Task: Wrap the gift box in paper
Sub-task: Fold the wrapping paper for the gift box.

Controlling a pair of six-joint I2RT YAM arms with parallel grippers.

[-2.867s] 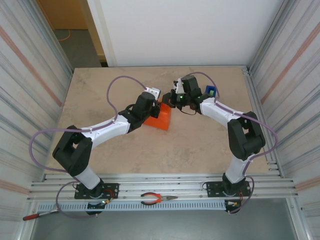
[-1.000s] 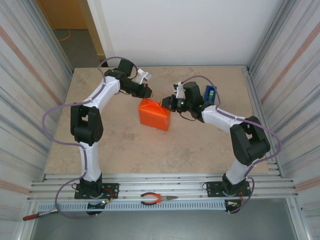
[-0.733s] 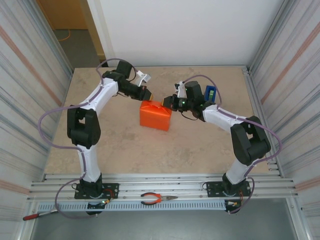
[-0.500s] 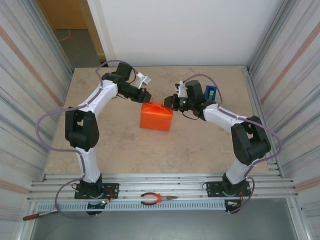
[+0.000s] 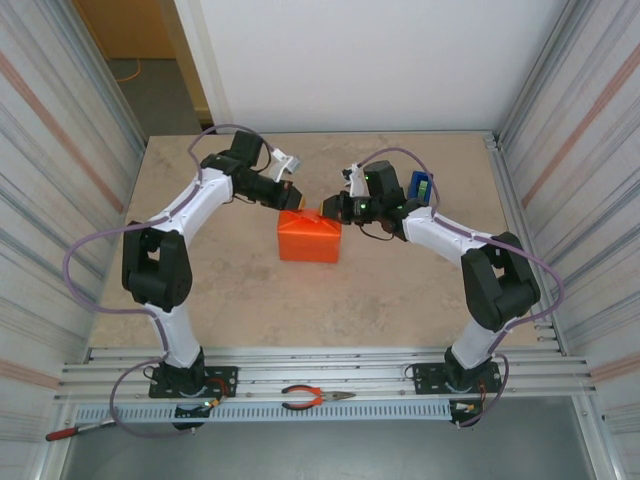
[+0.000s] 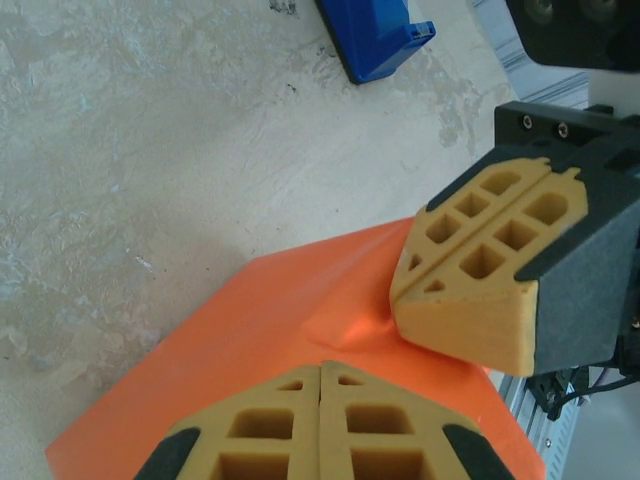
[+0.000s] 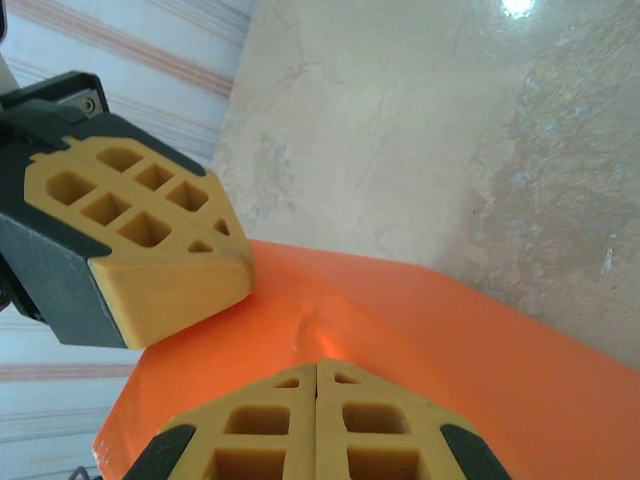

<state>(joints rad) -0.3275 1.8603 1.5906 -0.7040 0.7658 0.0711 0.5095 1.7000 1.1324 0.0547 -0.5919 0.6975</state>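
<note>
The orange paper [image 5: 310, 238] is folded into a low block in the middle of the table, and the gift box is hidden under it. My left gripper [image 5: 295, 198] is shut with nothing in it, its tip at the block's far left top edge. My right gripper [image 5: 327, 208] is shut too, at the far right top edge. In the left wrist view my shut left gripper [image 6: 320, 366] hovers over the paper [image 6: 250, 350], and the right fingers [image 6: 480, 300] press a crease into it. The right wrist view shows my right gripper [image 7: 316, 364] on the paper [image 7: 460, 350], with the left fingers [image 7: 160, 280] opposite.
A blue tape dispenser [image 5: 421, 185] stands behind the right gripper, also the blue tape dispenser [image 6: 375, 35] at the top of the left wrist view. Pliers [image 5: 317, 398] and a red-handled tool [image 5: 72, 432] lie on the near rail. Corrugated walls close both sides. Bare tabletop [image 5: 300, 300] lies in front of the block.
My left gripper turned at the block's top edge, facing the right gripper. The block turned a little squarer to the table. The right gripper barely shifted.
</note>
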